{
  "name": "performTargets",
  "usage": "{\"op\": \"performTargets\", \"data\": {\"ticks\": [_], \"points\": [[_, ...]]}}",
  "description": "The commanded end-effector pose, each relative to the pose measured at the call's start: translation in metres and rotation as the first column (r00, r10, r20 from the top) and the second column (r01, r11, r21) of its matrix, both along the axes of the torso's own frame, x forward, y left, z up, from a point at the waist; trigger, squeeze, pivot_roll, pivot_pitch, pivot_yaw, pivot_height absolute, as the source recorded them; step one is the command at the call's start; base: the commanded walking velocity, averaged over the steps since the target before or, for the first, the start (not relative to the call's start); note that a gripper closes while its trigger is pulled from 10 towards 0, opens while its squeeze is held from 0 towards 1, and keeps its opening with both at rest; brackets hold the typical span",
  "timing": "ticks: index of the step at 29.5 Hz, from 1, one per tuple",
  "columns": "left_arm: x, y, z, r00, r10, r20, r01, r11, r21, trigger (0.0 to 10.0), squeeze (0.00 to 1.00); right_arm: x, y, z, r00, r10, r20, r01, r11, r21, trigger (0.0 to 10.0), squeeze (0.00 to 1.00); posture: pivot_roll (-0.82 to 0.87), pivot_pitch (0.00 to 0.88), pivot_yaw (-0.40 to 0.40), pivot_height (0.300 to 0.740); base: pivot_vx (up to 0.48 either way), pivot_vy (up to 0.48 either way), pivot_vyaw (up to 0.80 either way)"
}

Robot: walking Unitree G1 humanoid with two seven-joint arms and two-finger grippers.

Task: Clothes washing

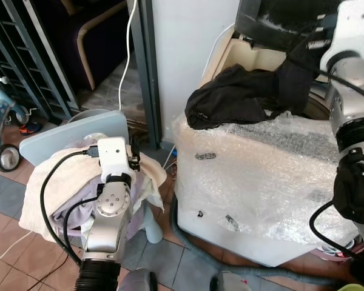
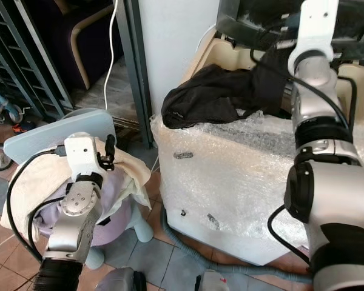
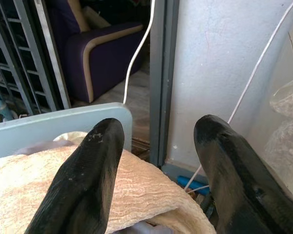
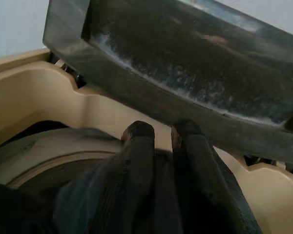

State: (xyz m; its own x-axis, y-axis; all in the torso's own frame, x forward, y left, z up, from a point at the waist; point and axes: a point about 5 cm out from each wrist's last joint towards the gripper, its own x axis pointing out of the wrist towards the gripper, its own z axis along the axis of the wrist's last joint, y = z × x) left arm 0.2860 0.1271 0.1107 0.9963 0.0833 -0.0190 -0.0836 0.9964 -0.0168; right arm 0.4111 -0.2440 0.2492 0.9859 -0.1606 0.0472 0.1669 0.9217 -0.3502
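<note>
A black garment [image 1: 230, 97] lies draped over the front rim of the washing machine [image 1: 261, 176], which is wrapped in bubble plastic. My right gripper [image 4: 158, 132] is shut on one end of that garment, held over the drum opening [image 4: 39, 161] below the raised dark lid [image 1: 279, 21]; black cloth covers its fingers. My left gripper [image 3: 158, 127] is open and holds nothing, hovering just above a laundry pile: a cream towel [image 1: 54, 182] and a lavender garment [image 1: 79, 212] heaped on a light blue chair [image 1: 67, 133].
A grey drain hose [image 1: 230, 264] runs along the tiled floor in front of the machine. A grey door frame [image 1: 145, 73] and white cable stand between chair and machine. A child's tricycle [image 1: 0, 127] and a metal gate [image 1: 24, 54] are at the left.
</note>
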Motion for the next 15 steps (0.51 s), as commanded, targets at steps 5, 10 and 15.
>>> {"op": "performTargets", "data": {"ticks": [5,10,15], "points": [[-0.002,-0.003,-0.001,1.000,0.007,-0.018,-0.007,1.000,-0.007,10.0,0.00,-0.009,-0.006,0.051,0.948,0.024,0.318,0.019,0.991,-0.131,10.0,1.00,-0.02,0.054,0.002,0.740,0.000,0.000,0.00],[-0.001,-0.005,-0.001,1.000,0.004,-0.018,-0.004,1.000,-0.008,10.0,0.00,-0.015,0.009,0.070,0.875,0.202,0.439,-0.203,0.978,-0.045,10.0,1.00,-0.02,0.049,0.003,0.740,0.000,0.000,0.00],[0.000,-0.003,0.000,0.997,0.066,-0.037,-0.067,0.997,-0.028,10.0,0.00,-0.021,0.041,0.055,0.785,0.450,0.426,-0.504,0.864,0.014,10.0,1.00,-0.02,0.047,0.003,0.740,0.000,0.000,0.00]]}}
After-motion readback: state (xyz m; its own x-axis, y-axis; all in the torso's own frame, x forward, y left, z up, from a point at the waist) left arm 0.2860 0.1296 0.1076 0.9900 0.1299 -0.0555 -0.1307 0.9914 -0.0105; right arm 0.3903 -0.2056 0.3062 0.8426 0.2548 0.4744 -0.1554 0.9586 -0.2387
